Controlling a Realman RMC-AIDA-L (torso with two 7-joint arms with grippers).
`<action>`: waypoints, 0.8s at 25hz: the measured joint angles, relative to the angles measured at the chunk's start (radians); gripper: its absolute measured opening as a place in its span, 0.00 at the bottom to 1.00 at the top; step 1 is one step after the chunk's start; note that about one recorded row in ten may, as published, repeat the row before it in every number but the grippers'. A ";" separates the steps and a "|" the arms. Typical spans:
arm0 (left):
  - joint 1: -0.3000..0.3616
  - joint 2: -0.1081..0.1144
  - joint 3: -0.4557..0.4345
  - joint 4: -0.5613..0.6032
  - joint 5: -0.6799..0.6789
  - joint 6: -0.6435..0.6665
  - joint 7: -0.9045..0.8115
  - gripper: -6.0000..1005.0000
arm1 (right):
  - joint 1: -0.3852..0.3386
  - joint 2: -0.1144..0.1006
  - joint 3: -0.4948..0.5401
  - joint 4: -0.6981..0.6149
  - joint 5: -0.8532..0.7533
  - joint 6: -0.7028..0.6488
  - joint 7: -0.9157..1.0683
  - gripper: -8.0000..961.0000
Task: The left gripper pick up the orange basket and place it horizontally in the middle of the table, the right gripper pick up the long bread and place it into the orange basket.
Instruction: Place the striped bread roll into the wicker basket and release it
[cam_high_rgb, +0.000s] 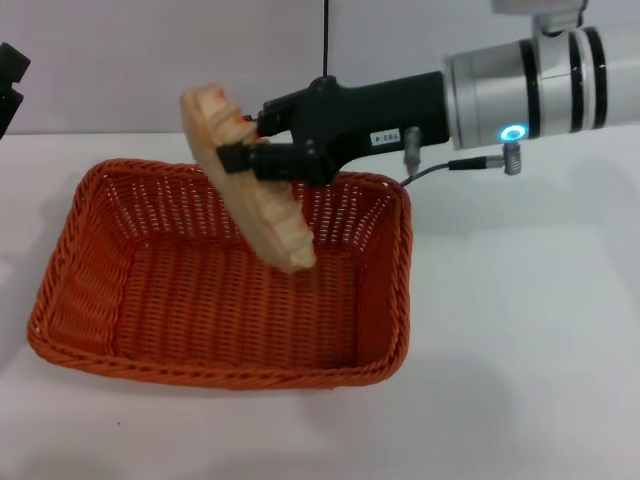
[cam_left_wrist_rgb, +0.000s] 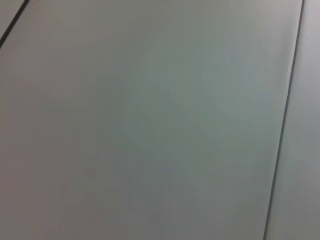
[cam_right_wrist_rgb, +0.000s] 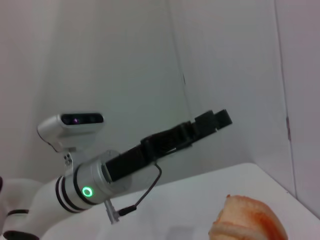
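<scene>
The right gripper (cam_high_rgb: 250, 150) is releasing the long bread (cam_high_rgb: 250, 185) near its upper end, its dark fingers opening on both sides of the loaf. The bread is hanging tilted in the air, its upper end leaning toward the robot's left and away, its lower end pointing down into the orange basket (cam_high_rgb: 90, 290) without touching the woven floor. The black gripper body is reaching in from the right over the basket's far rim, with the silver arm section and its lit blue ring trailing behind. The basket is sitting lengthwise across the white table (cam_high_rgb: 520, 360), with bare tabletop showing around it. In the right wrist view, one end of the bread (cam_right_wrist_rgb: 247, 220) is showing at the lower edge. The left gripper (cam_right_wrist_rgb: 212, 120) is raised well away from the basket, and whether its fingers are parted or closed cannot be told; only its dark edge (cam_high_rgb: 10, 85) is showing in the head view.
</scene>
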 joint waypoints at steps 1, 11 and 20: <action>0.000 0.000 0.000 0.000 0.000 -0.001 0.000 0.60 | 0.000 0.001 -0.006 0.001 0.000 0.007 0.001 0.32; 0.001 -0.001 -0.003 0.000 0.000 0.000 -0.003 0.60 | -0.023 -0.005 -0.002 0.004 0.002 -0.014 0.026 0.54; 0.000 -0.001 -0.002 0.000 0.000 -0.001 -0.005 0.60 | -0.055 -0.007 0.014 -0.006 0.002 -0.055 0.027 0.62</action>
